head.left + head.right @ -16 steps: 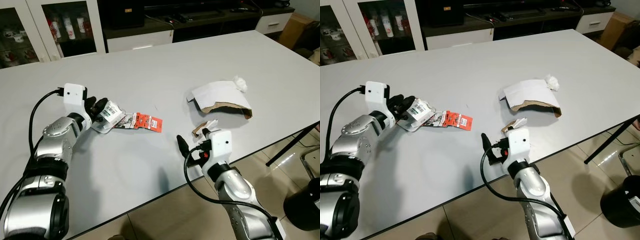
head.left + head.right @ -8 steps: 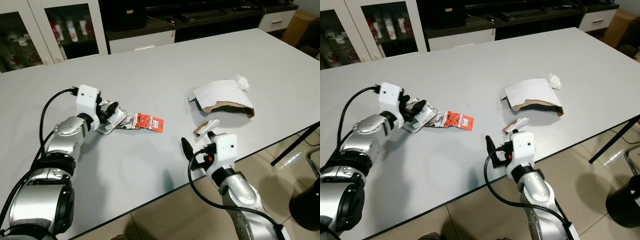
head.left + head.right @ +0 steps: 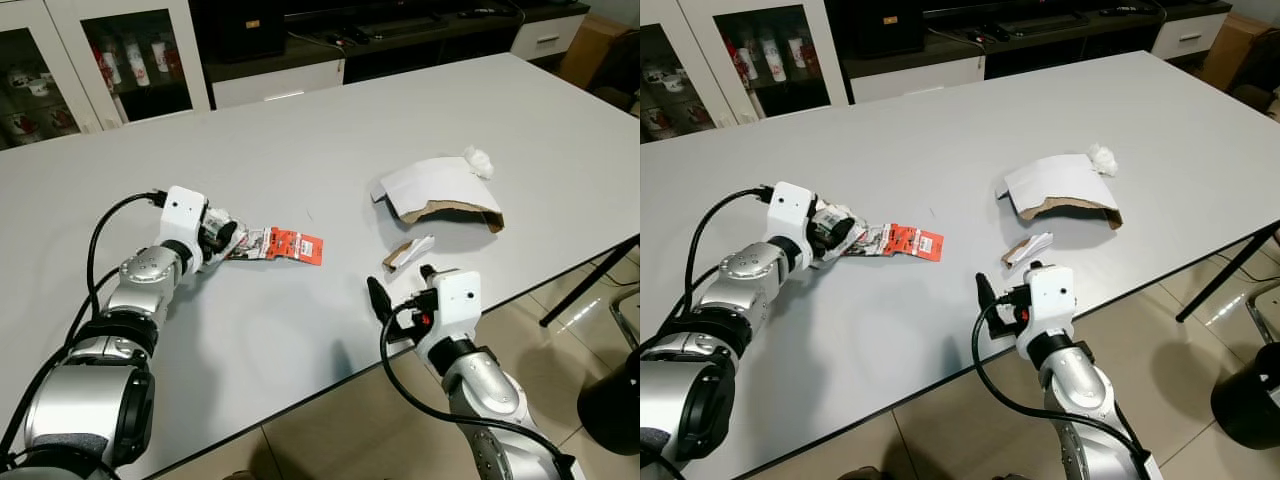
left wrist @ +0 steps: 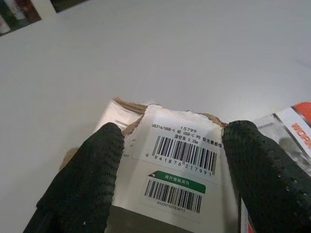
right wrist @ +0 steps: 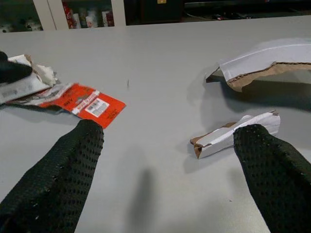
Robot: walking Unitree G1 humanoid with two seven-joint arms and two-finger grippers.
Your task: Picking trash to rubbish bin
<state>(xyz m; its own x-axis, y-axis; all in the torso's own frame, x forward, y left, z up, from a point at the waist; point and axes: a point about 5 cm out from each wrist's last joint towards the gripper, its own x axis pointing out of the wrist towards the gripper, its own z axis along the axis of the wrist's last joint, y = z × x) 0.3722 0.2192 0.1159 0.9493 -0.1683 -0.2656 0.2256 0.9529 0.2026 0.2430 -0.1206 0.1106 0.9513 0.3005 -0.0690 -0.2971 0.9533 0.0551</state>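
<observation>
Advanced, left claw (image 4: 167,160) straddles barcode wrapper (image 4: 180,165), spread, its length running rightward.

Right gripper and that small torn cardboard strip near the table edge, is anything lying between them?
No. In the right wrist view, bare table lies between the open right gripper and the cardboard strip.

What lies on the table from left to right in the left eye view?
Left gripper on a torn label → red packet → small cardboard scrap → big torn cardboard → white wad.
</observation>
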